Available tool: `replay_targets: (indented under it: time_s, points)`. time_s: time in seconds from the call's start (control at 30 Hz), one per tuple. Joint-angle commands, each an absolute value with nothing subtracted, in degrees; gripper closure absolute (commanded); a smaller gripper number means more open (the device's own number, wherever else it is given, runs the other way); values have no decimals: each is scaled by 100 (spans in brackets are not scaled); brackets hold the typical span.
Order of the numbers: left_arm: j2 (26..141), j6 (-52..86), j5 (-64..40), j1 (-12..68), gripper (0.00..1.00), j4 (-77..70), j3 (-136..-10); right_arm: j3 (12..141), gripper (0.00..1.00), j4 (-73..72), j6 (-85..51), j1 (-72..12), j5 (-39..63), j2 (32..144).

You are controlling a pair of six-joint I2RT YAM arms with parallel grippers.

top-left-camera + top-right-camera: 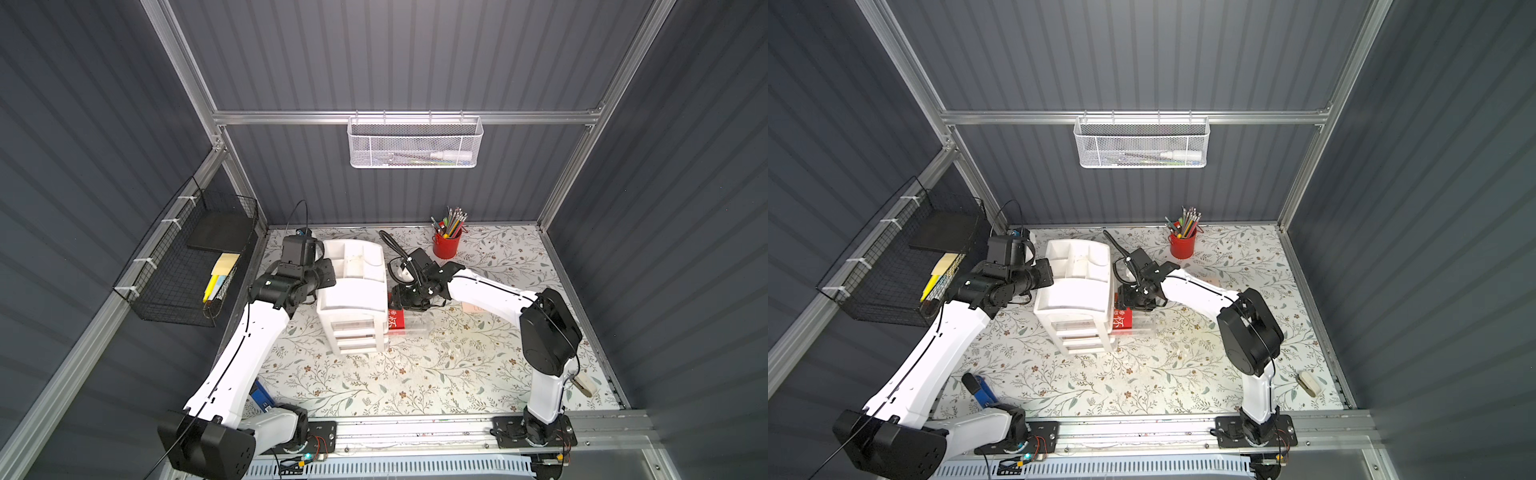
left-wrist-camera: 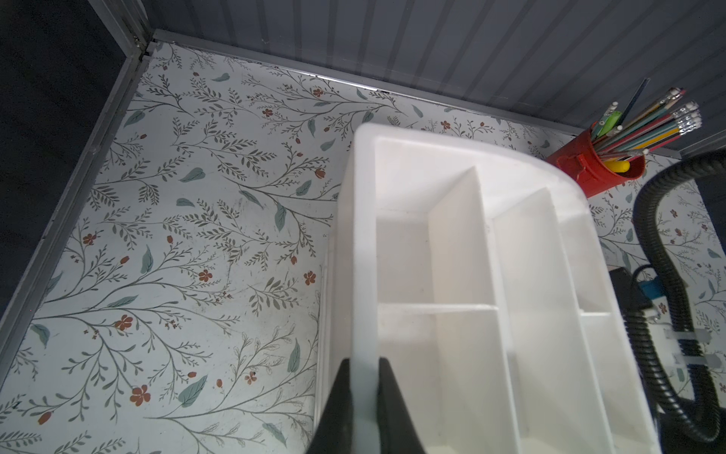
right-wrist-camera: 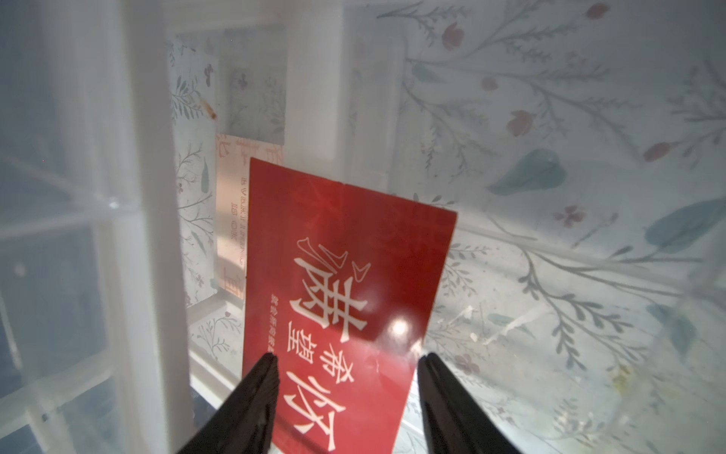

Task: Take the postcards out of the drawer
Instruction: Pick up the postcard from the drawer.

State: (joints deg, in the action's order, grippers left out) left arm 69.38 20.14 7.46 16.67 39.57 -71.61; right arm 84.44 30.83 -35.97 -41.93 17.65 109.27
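The left arm rises from its base at the front edge of the table (image 1: 374, 382) and slants toward the back. At the top its wrist bends sideways to the left side of the white organizer (image 1: 353, 286). The left gripper (image 2: 364, 361) is closed tightly on the organizer's thin upper wall, with one black finger (image 2: 341, 393) on the outside and one on the inside.

The right arm stands nearly upright from its base at the front right. Its elbow is high, and the forearm reaches across to the left and downward. The wrist tips down over a clear drawer (image 1: 415, 328), which stands pulled out from the right side of the organizer. The right gripper (image 3: 349, 355) hangs low over this drawer with its fingers (image 3: 440, 393) spread apart, and nothing is between them. One tip is above the near end of the red postcard (image 3: 341, 275) and the other is just past its edge. I cannot tell if they touch it.

The red postcard lies in the drawer, a little crooked, and it shows in both top views (image 1: 396, 320) (image 1: 1122, 319). A pale peach postcard (image 3: 230, 204) lies partly under it, deeper in the drawer. A pale card (image 1: 473, 308) shows on the table beside the right forearm, but it is too small to read. A red cup of pencils (image 1: 446, 245) stands near the back wall.
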Motion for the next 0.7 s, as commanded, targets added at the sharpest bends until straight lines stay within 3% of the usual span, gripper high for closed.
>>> replay_targets:
  time_s: [0.0,0.67]
  points:
    - [6979,1865,721,1635,100,4299,-7015,8412,40,2872,-3681,-4196,2105,11003]
    - [6970,1854,729,1635,100,4298,-7020,7983,41,2195,-4022,-4142,2269,10488]
